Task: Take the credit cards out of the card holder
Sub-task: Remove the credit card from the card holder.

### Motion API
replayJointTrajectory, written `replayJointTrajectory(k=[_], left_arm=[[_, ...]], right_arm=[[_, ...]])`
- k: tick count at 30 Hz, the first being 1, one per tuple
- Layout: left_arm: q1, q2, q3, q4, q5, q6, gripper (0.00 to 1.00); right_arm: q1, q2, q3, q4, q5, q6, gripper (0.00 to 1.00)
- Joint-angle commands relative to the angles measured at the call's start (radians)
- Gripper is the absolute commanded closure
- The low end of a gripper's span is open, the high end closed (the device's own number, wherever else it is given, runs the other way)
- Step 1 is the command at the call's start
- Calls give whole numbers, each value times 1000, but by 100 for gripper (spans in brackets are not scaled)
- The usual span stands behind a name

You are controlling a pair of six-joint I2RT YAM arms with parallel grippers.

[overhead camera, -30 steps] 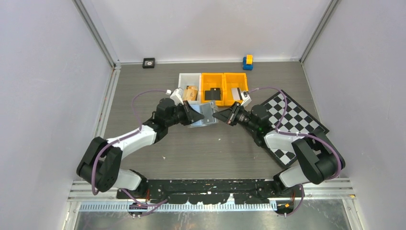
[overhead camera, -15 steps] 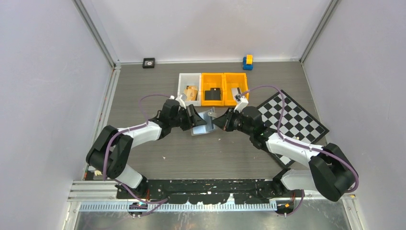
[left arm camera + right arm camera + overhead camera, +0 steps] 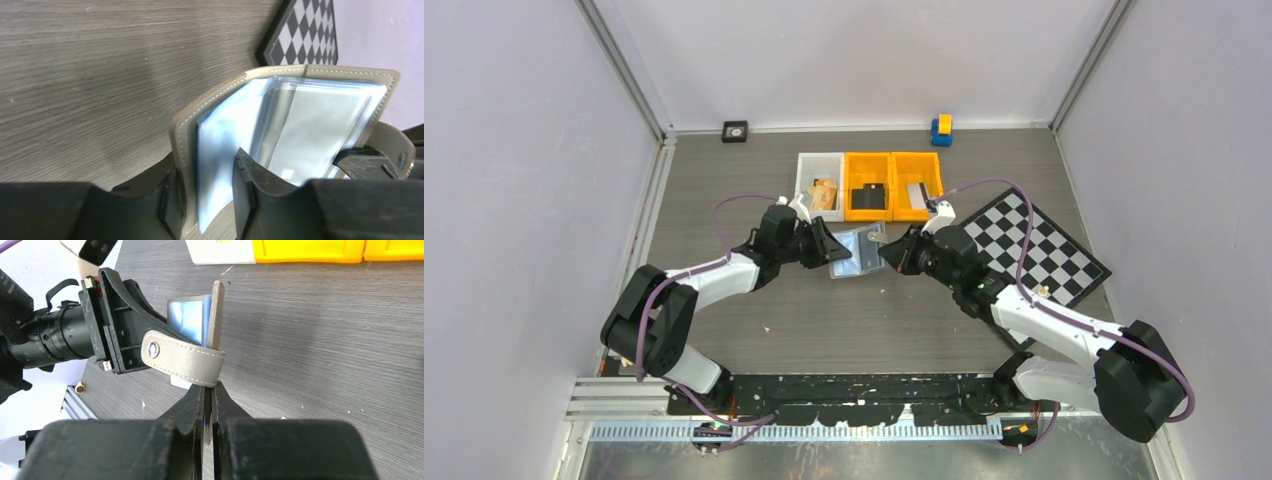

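Worktop is grey wood-grain laminate with a few pale specks on it. It's boxed in on three sides by plain off-white panels: back wall, left wall, right wall. Aluminium posts run up both far corners, with a matching rail along the worktop's left edge. A black-and-white checkerboard lies flat at the right edge, skewed. Light is even and diffuse, shadows soft.

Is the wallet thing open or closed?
Open. In the left wrist view the card holder has its grey cover spread apart, and its pale blue pockets fan out inside.
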Motion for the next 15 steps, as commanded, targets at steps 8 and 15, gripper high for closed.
replayJointTrajectory(k=[8, 15], left_arm=[[5, 33, 33, 36, 11, 22, 100], [-12, 63, 51, 70, 64, 16, 100]], right_arm=[[42, 70, 58, 206, -234, -40, 100], [91, 142, 126, 88, -111, -89, 99]])
